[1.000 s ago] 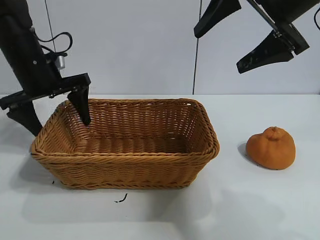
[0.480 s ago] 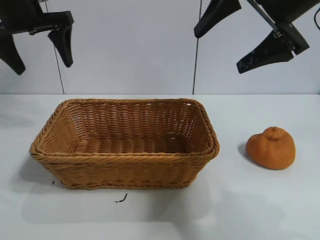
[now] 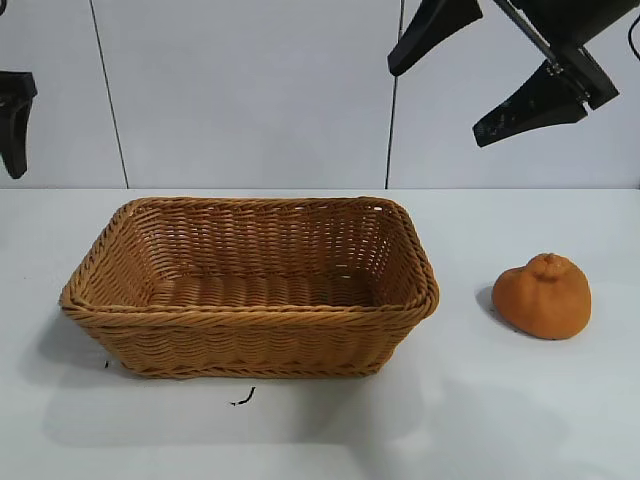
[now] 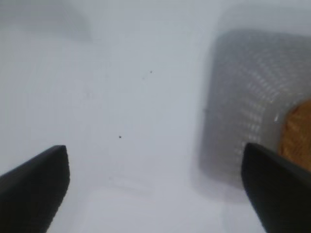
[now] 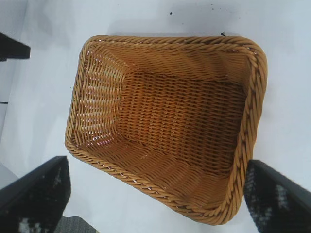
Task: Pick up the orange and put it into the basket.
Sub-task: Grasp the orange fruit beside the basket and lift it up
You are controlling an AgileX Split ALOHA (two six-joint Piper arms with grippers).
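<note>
The orange [image 3: 542,296], dull orange and lumpy with a small knob on top, lies on the white table at the right, apart from the basket. The tan wicker basket [image 3: 250,318] stands at centre-left and holds nothing; it also shows in the right wrist view [image 5: 255,97]. My right gripper [image 3: 455,85] hangs open and empty high above the table, between the basket and the orange. My left gripper [image 4: 155,184] is open and empty, raised at the far left edge of the exterior view, where only one finger [image 3: 14,125] shows. The orange is out of both wrist views.
The white table [image 3: 320,430] stretches in front of the basket and around the orange. A small dark mark [image 3: 242,398] lies on the table before the basket. A pale wall stands behind.
My left gripper has lifted away from the basket's left rim and swung up and out to the far left. The right gripper, basket and orange have not moved.
</note>
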